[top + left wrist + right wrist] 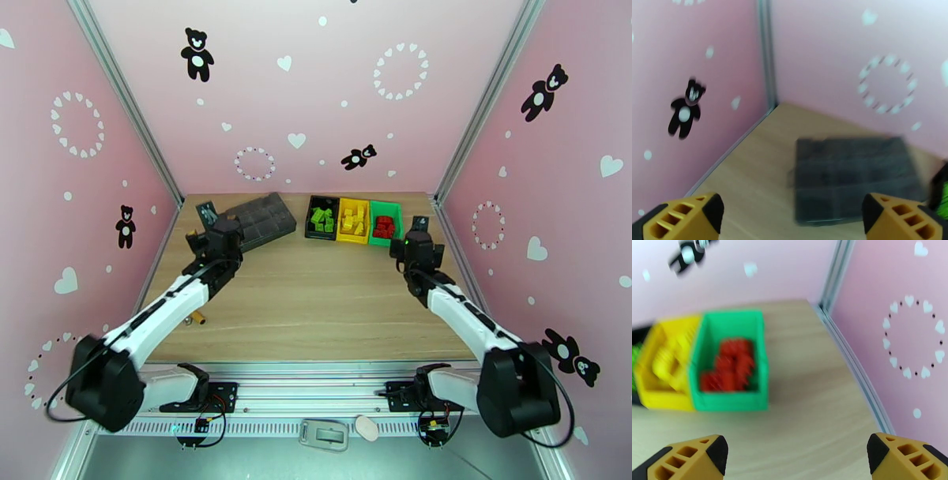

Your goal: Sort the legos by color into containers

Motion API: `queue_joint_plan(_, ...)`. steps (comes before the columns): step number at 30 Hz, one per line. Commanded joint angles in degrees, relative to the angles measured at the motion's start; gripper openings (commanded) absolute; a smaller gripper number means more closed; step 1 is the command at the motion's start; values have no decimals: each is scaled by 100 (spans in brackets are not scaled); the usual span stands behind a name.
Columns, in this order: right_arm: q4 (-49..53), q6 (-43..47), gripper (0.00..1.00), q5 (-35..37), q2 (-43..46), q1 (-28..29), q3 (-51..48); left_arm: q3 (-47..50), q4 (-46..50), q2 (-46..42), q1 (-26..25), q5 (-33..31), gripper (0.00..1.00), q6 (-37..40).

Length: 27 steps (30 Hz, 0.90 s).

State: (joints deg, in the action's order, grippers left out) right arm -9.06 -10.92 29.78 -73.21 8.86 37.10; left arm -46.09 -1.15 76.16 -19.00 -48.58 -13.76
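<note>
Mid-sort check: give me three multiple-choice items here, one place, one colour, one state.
1. The dark-grey organizer box sits where, relative to the three bins? A) on their left B) on their right C) on top
2. Which legos lie in the green bin? A) green B) red C) yellow
3. The right gripper is: A) shut on a lego B) open, empty C) shut on a bin

A: top view shows it left of the black bin.
B: red legos lie in it.
B: its jaws stand wide apart, nothing between.
</note>
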Motion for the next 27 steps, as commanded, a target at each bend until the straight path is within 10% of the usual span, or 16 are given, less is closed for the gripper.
queue_joint_plan(1,-1035,200,99,290,-267,-113,-514,593,-940,205,422,326,99,30)
queue_joint_plan(22,-3344,641,99,-1163,-1194,-227,-1260,1057,-1702,547,934,1150,99,1011)
queue_joint_plan(27,-3722,694,99,-1360,-1361,-233,-1499,1822,-3225,644,942,1368,98,1288)
